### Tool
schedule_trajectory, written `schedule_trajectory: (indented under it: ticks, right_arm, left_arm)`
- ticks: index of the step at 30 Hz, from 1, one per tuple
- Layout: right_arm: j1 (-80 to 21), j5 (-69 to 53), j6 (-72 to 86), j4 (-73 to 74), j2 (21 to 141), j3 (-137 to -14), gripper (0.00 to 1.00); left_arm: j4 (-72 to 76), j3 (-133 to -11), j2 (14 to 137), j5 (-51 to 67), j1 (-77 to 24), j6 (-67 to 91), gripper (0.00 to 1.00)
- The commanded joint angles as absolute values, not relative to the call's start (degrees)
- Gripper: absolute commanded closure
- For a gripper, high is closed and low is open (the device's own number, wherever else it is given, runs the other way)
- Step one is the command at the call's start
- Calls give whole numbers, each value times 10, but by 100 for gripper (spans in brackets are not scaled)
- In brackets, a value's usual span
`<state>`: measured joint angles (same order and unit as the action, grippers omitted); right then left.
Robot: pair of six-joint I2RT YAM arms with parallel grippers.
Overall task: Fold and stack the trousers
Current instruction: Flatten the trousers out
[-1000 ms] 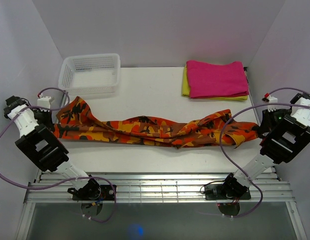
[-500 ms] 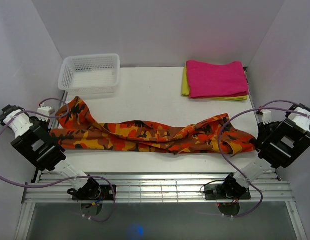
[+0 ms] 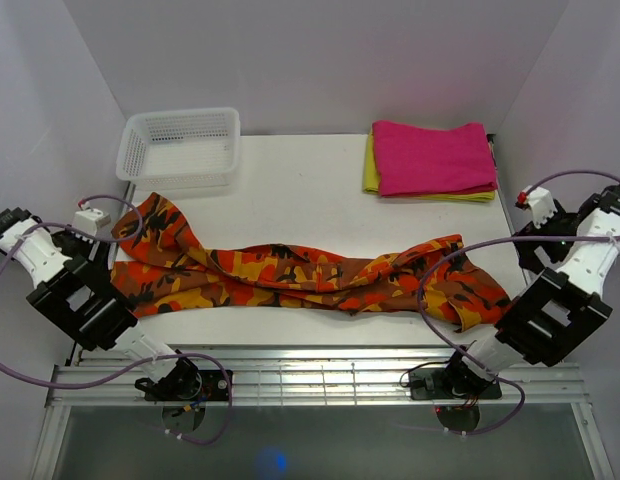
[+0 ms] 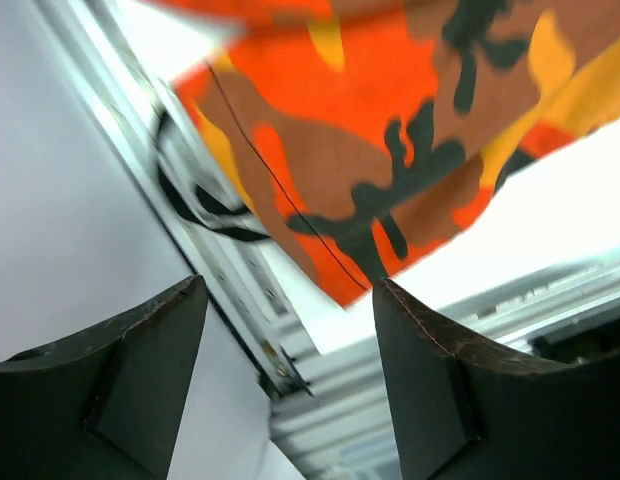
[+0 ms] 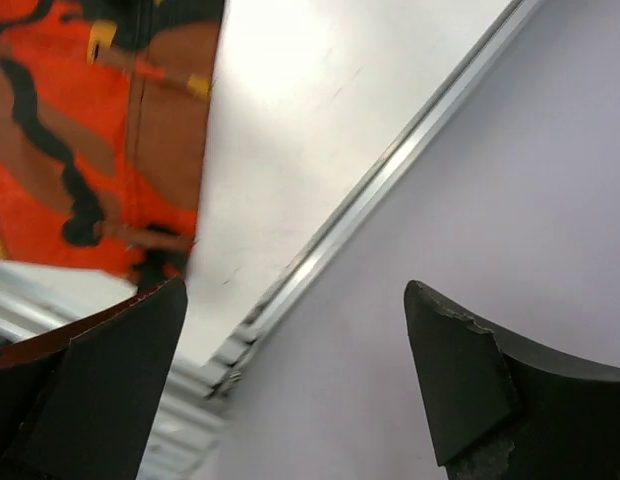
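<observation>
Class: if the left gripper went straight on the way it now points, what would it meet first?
Probably the trousers, whose corner lies at the table edge just ahead of the open left gripper; depth is unclear, so perhaps the table.

Right gripper (image 5: 292, 290) spread wide above table (image 5: 280, 120) edge; trousers (image 5: 80, 130) lie on table, upper left; lilac wall (image 5: 510, 150) right.

Orange, red, yellow and black camouflage trousers (image 3: 300, 275); white basket (image 3: 180, 147).
</observation>
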<state>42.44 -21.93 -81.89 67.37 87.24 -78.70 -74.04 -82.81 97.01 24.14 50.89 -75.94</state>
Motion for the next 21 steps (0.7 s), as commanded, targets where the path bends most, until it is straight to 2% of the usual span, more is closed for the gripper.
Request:
schedule_trajectory:
  ticks: [1,4,7,10,14,18,21]
  right_arm:
    - [335,-296,-835,651,818,-817,5]
    - [206,-252,-805,554,771,-742,5]
    - [94,-188,-796,450,748,-651,4]
    - [23,-151,-788,381,761,-608,3]
    - [-32,-146,-785,370,793,-609,3]
    - [-61,-138,-844,363,792,-591,3]
    - [-75,-126,-899,379,793,-582,2]
  left_arm:
    - [-795,-888,930,373,505,-788,22]
    - [-796,-926,944,436,497,-755,21]
    - [-760,-934,967,437,472,-702,20]
    - [-664,-918,989,418,446,-636,18]
    - [-642,-930,1023,416,398,-610,16]
    - [-670,-944,1032,424,350,-748,16]
    - [-693,-933,1018,455,329,-942,16]
